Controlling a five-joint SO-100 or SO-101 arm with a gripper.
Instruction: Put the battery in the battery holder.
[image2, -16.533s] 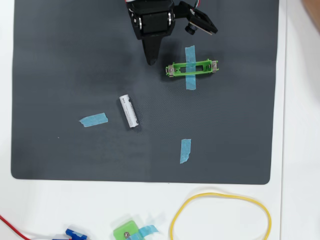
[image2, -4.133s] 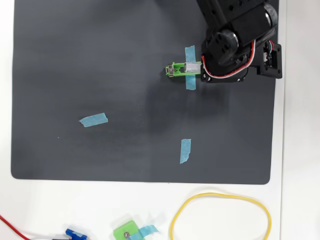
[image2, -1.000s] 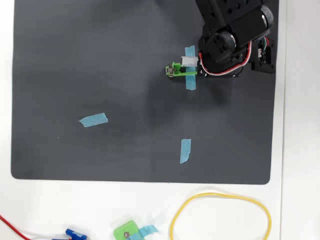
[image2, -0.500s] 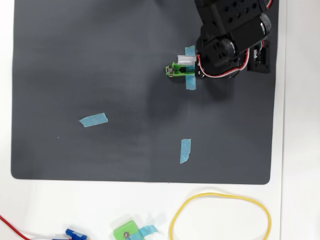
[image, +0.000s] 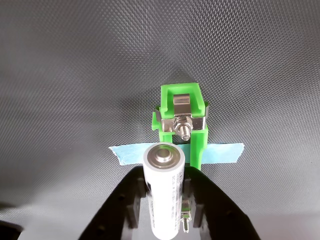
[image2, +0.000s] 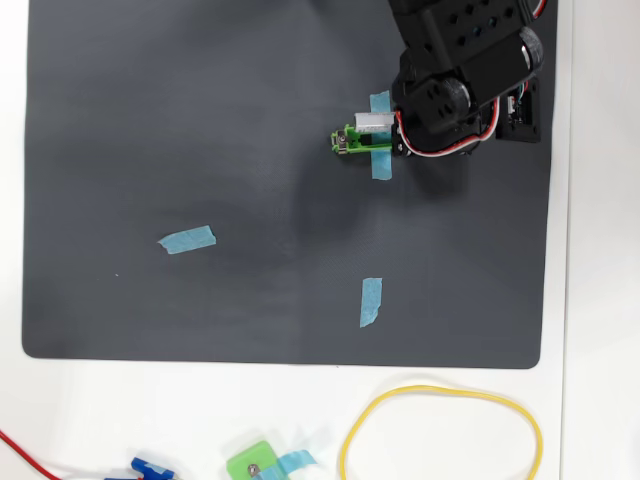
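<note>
Battery (image: 164, 192) held over holder (image: 182, 122), upper right of overhead view.
Gripper (image: 165, 200) jaws clamped on battery; it sits above holder's near end w/ blue tape (image: 220, 152) beneath.

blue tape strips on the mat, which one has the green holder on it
The top strip, beside the hand: the battery holder lies across it. The left strip and the lower middle strip are bare.
</note>
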